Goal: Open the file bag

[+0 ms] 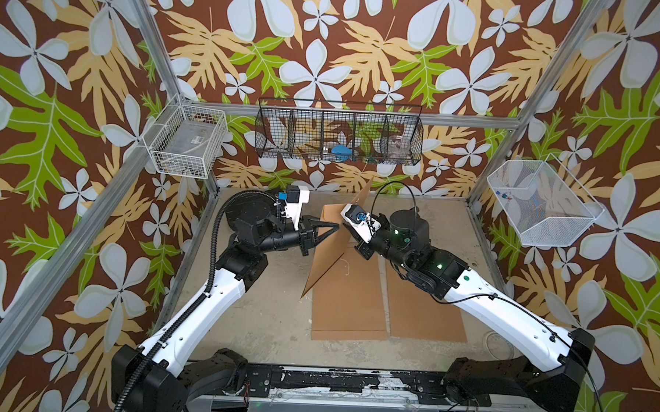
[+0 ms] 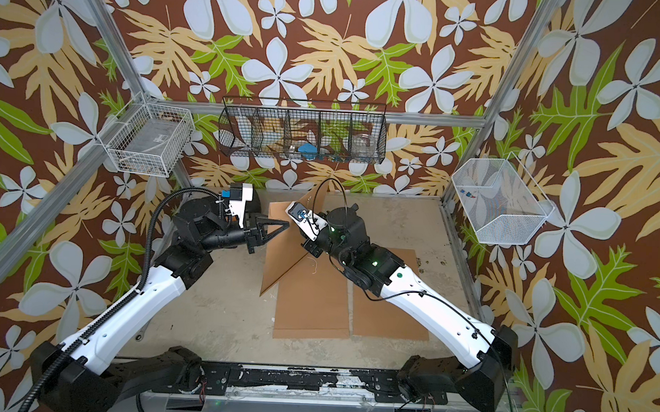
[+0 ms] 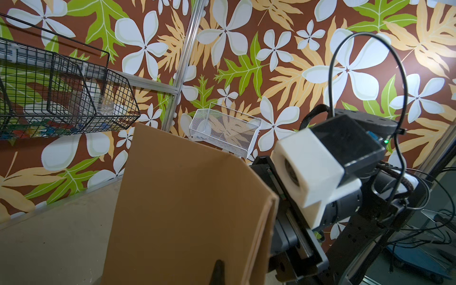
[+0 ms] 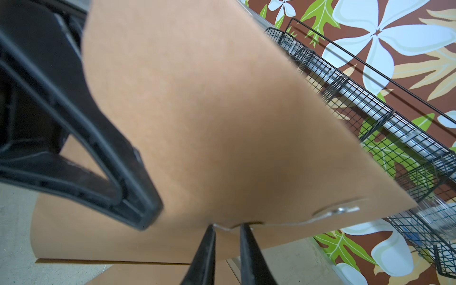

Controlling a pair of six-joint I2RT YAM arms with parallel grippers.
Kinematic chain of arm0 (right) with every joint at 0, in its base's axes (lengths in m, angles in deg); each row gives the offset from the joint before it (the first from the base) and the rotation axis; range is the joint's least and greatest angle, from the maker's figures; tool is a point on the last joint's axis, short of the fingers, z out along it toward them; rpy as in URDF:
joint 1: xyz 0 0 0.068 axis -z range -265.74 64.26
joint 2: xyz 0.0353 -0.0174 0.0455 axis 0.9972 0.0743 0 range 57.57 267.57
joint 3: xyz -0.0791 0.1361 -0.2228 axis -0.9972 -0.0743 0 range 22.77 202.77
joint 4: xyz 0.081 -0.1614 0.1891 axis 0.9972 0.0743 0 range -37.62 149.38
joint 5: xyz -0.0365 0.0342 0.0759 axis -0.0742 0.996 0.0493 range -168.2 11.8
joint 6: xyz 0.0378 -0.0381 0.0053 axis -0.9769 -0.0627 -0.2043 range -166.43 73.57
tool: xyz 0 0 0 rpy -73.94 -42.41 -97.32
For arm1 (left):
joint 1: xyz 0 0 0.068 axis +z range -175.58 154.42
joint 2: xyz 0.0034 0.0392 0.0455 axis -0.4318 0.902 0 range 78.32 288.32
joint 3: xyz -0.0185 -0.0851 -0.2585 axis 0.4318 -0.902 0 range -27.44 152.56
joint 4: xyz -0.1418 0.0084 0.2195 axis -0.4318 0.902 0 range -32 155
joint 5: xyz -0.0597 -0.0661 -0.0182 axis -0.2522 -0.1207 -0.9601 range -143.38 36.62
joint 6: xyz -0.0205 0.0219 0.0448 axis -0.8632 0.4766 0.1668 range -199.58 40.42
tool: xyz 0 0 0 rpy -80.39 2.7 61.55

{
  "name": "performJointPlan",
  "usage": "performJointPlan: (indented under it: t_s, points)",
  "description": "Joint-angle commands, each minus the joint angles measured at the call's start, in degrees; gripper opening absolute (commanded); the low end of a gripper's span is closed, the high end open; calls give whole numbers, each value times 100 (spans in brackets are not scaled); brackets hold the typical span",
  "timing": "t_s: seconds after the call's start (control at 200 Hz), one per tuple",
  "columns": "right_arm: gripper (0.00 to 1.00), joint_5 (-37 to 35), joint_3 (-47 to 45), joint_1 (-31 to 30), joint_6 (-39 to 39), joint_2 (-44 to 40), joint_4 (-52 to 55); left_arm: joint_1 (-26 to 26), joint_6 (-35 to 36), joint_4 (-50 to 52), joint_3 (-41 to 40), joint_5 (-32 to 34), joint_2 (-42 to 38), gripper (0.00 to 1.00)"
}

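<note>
A brown paper file bag (image 1: 330,260) (image 2: 280,258) is held up tilted above the middle of the table. My left gripper (image 1: 338,225) (image 2: 287,224) is shut on its upper edge. In the left wrist view one dark finger (image 3: 218,269) lies on the bag (image 3: 185,209); the other is hidden behind it. My right gripper (image 4: 228,225) is at the flap's (image 4: 209,123) lower rim, its jaws a narrow gap apart. A thin white string (image 4: 283,223) runs from the round clasp (image 4: 340,210) to between the tips. The left finger (image 4: 138,197) presses the flap beside it.
Two more brown bags lie flat on the table, one (image 1: 349,307) under the lifted bag and one (image 1: 423,310) to its right. A black wire basket (image 1: 339,138) hangs on the back wall. White baskets hang at the left (image 1: 186,139) and right (image 1: 542,204).
</note>
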Motion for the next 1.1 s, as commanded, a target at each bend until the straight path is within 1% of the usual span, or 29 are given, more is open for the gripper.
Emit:
performJointPlan:
  t_s: [0.0, 0.405, 0.936, 1.096]
  points:
    - [20, 141, 13, -4, -41, -33, -222, -9, -81, -192, 0, -237, 20, 0]
    - [11, 188, 12, -23, 2, -41, -230, -9, -136, -302, -47, -343, 30, 0]
    - [0, 83, -58, -74, 73, -112, -247, -9, -153, -336, -57, -382, 16, 0]
    - [0, 73, -67, -83, 91, -112, -248, -6, -156, -361, -57, -377, 7, 0]
